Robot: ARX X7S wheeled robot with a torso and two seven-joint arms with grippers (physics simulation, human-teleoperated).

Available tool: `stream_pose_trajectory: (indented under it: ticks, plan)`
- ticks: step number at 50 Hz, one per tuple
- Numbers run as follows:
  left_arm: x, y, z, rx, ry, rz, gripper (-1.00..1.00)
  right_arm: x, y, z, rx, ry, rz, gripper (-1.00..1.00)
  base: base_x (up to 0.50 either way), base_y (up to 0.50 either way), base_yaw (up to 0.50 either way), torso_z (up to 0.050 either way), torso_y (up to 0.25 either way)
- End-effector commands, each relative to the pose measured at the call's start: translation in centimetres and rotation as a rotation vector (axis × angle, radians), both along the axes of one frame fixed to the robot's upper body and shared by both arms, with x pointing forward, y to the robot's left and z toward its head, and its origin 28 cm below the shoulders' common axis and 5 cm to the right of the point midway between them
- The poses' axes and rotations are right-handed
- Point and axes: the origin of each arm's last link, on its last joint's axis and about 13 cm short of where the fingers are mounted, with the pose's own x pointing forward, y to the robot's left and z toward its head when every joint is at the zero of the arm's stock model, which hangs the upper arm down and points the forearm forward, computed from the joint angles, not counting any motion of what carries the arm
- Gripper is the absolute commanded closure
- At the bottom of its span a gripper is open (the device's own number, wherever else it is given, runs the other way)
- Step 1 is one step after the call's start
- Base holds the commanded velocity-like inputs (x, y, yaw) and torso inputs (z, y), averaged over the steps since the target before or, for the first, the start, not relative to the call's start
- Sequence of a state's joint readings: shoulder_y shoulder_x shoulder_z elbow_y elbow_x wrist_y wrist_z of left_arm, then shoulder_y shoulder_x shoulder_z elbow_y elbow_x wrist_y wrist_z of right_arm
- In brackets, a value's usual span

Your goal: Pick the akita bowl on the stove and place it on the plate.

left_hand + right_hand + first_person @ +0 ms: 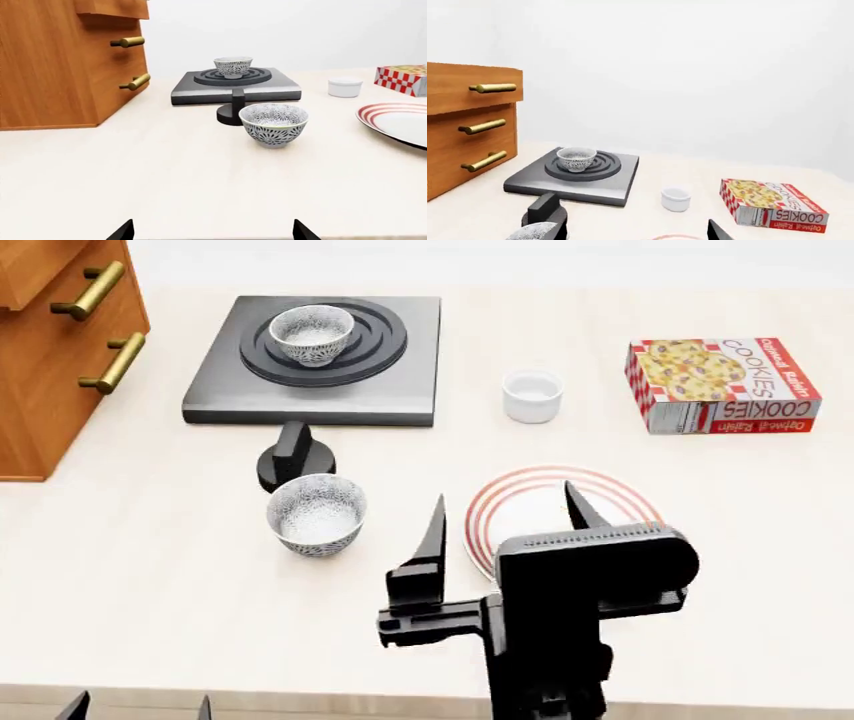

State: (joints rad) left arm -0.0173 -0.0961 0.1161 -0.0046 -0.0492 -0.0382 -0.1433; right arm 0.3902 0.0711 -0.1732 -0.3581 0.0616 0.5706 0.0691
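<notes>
Two look-alike bowls; target bowl [311, 334] upper left, sitting on the stove [214, 380]; decoy [316, 514] at centre beside the knob [294, 456] (easy to grab by mistake); right gripper [505, 520] wide, empty, above the plate [497, 502]; left gripper [134, 708] barely visible, state unclear.

Your right arm [554, 640] is all matte black, no markings or cables that I can spot. There's a chunky rounded block with a ribbed top edge, and its jaws are two thin pointed blades. Your left gripper [134, 706] shows only two small black tips.
</notes>
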Motion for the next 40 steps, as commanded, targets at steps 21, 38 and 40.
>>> stream_pose_trajectory:
  ticks: [21,38,40]
  plan:
    - [-0.1,0.0,0.2,-0.031,-0.013,0.009,-1.0,-1.0,-7.7,8.9,0.05,-0.053,-0.144,-1.0,0.0,0.0,0.0,0.0,0.0]
    - [-0.1,0.1,0.3,-0.039,-0.014,0.017,-1.0,-1.0,-7.8,8.3,0.078,-0.039,-0.152,-1.0,0.0,0.0,0.0,0.0,0.0]
    - [0.0,0.1,0.2,-0.04,-0.012,0.018,-1.0,-0.9,-7.8,8.3,0.077,-0.039,-0.151,-1.0,0.0,0.0,0.0,0.0,0.0]
